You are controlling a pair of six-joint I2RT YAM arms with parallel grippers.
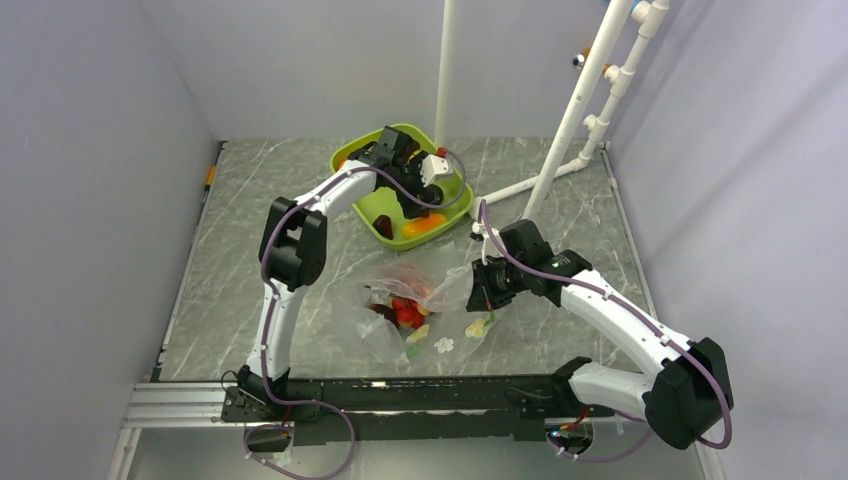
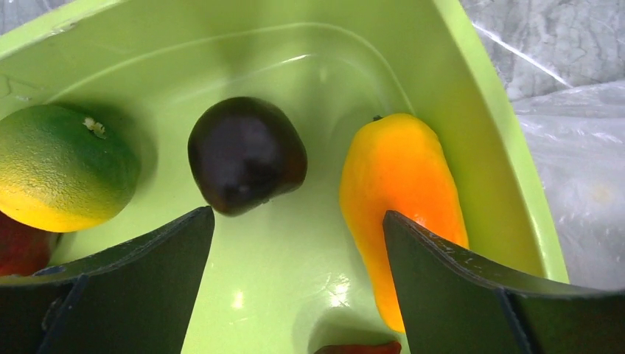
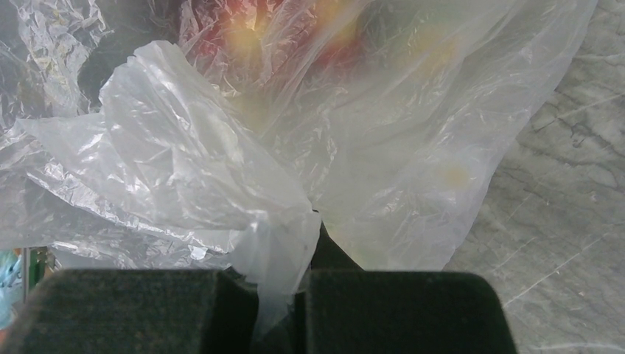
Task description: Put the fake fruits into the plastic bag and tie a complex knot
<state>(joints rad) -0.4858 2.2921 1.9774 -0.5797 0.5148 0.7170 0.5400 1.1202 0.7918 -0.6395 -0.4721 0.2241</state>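
left gripper (image 2: 298,215): jaws spread wide with nothing between them, hanging over the lime tray (image 2: 501,125), which sits upper centre in the top view.
green-yellow fruit (image 2: 63,169): left of the left wrist view, on the tray floor. It is round with dimpled skin, green on top and yellow below.
maroon fruit (image 2: 247,155): centre of that view, round, glossy and almost black, apart from its neighbours.
yellow-orange oblong (image 2: 402,184): right of centre, smooth, lying along the tray wall. Its lower end is hidden behind a finger.
plastic bag (image 1: 385,285): centre of the top view, just below the tray, on the marbled table (image 1: 250,250). It is thin, clear and crinkled.
red fruits (image 1: 405,312): heaped inside the bag with darker pieces, blurred by the film.
right gripper (image 3: 284,291): right of the bag in the top view, clamped on a bunched, whitish fold of its plastic.
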